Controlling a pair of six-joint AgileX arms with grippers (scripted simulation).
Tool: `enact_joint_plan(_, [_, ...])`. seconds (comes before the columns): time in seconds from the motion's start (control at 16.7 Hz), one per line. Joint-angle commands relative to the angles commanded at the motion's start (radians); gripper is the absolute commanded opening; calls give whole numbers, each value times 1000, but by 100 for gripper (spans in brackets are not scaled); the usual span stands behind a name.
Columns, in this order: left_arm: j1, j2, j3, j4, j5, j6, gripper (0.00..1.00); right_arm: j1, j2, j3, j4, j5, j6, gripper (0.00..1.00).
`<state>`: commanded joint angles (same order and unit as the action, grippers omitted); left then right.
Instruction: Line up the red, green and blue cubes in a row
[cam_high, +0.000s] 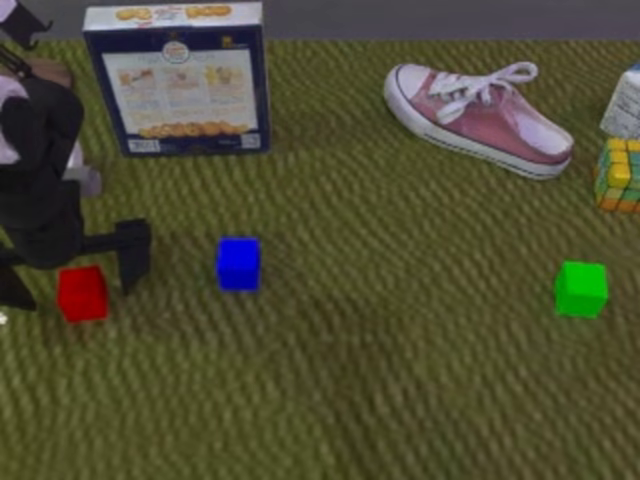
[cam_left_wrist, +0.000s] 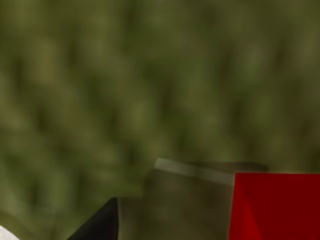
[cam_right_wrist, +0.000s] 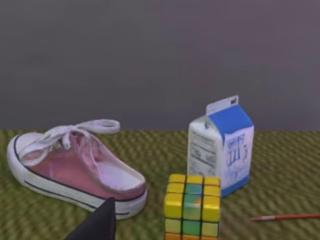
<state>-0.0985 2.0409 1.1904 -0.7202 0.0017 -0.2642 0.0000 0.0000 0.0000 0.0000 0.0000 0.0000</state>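
Olive woven table surface (cam_high: 380, 400): red cube (cam_high: 82, 293) at far left, blue cube (cam_high: 238, 263) near it, green cube (cam_high: 581, 289) well apart at right. Left gripper (cam_high: 70, 278) straddles the red cube, jaws apart, not clamped. Step judged: grasping red; next calls for closing squarely before lifting. Right arm unseen from above.

Three cubes: red cube (cam_high: 82, 293); green cube (cam_high: 581, 289); blue cube (cam_high: 238, 264).
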Motion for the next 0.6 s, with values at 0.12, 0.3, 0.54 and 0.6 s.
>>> enact_joint_plan(0.12, [0,0,0,0,0,0,55,0,0,0,0,0,0,100])
enact_joint_plan(0.3, [0,0,0,0,0,0,32,0,0,0,0,0,0,100])
enact_joint_plan(0.54, [0,0,0,0,0,0,2,0,0,0,0,0,0,100])
enact_joint_plan(0.6, [0,0,0,0,0,0,0,0,0,0,0,0,0,100])
